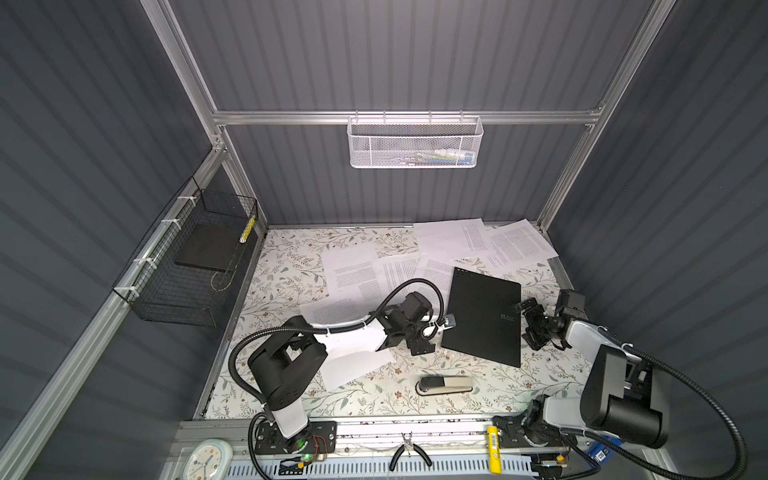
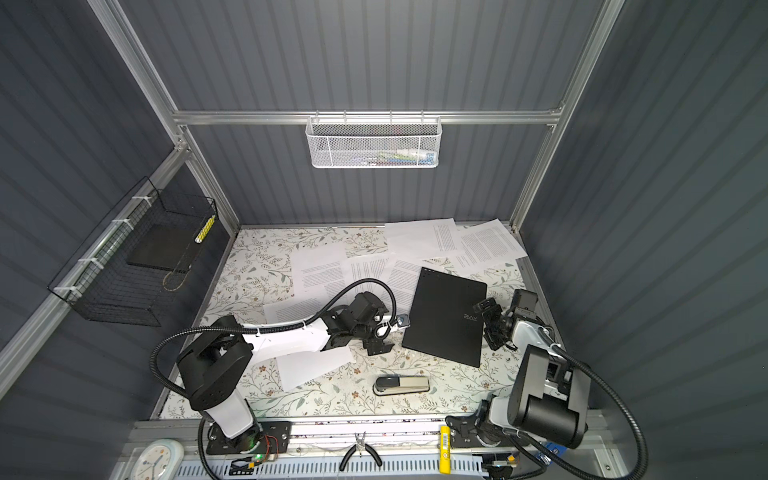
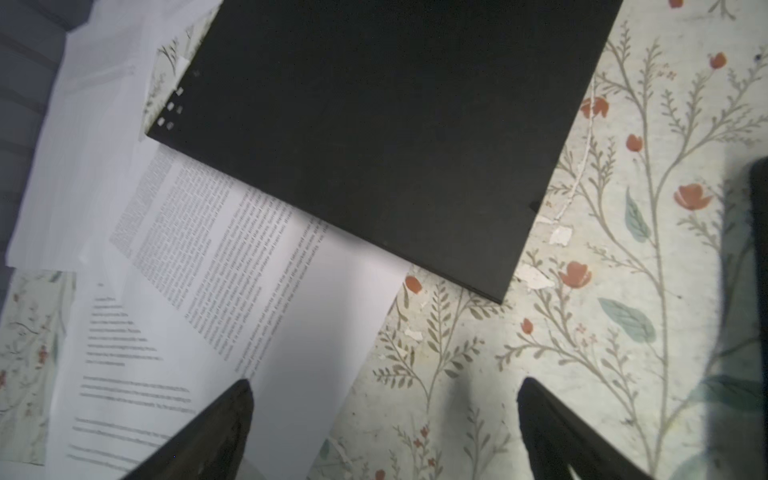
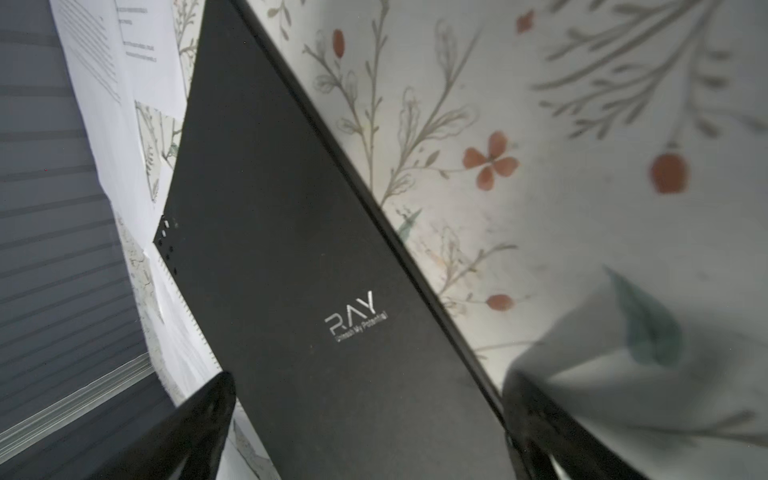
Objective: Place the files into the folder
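Top views, left to right: files (image 1: pixel 351 268) loose on the table (image 1: pixel 291 257), one partly under the folder (image 1: pixel 484 318); left gripper (image 3: pixel 384 384), jaws wide, empty, beside the closed folder; right gripper (image 4: pixel 370 374), likewise wide and empty, at its opposite edge, seemingly staged to open it.

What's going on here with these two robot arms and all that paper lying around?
Two robot arms are set up to file loose paper. The folder lies closed on the table between them. The files are scattered around it, one partly under its corner, none visibly inside. The left arm is at the folder's left edge and the right arm at its right edge, both with jaws open and holding nothing.
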You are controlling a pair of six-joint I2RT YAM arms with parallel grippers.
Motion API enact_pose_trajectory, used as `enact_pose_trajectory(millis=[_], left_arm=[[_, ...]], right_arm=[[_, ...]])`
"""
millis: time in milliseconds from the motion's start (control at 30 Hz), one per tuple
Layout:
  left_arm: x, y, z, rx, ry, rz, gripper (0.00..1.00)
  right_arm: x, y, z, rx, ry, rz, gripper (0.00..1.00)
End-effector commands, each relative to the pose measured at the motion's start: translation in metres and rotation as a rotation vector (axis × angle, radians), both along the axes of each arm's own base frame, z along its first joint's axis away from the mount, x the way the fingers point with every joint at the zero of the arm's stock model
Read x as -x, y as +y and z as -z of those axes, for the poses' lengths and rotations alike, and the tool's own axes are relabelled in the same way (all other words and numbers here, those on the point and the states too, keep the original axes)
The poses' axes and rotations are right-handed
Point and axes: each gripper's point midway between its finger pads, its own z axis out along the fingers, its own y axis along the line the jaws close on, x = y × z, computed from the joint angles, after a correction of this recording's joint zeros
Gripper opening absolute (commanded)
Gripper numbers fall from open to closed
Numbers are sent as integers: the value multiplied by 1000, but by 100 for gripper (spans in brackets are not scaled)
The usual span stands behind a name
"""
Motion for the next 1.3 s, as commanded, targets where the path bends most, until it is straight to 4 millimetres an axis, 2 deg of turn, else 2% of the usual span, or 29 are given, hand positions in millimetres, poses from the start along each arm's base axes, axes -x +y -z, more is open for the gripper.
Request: enact_pose_trajectory(millis=[0, 333, 700, 900, 1267], left_arm=[[-7, -7, -10, 10, -113, 47, 100], [-6, 12, -1, -59, -183, 52, 100], [-28, 14, 14, -120, -327, 15, 100], [-29, 14, 21, -130, -358, 11, 100], [-47, 19, 28, -113, -506, -107, 100]], right_arm=[[2, 22, 8, -76, 21, -30, 99], [-16, 60, 11, -134, 21, -84, 99], [-20, 69, 11, -156, 8, -113, 99], [-21, 72, 11, -178, 0, -124, 99], [-22, 77, 14, -208, -5, -143, 99]])
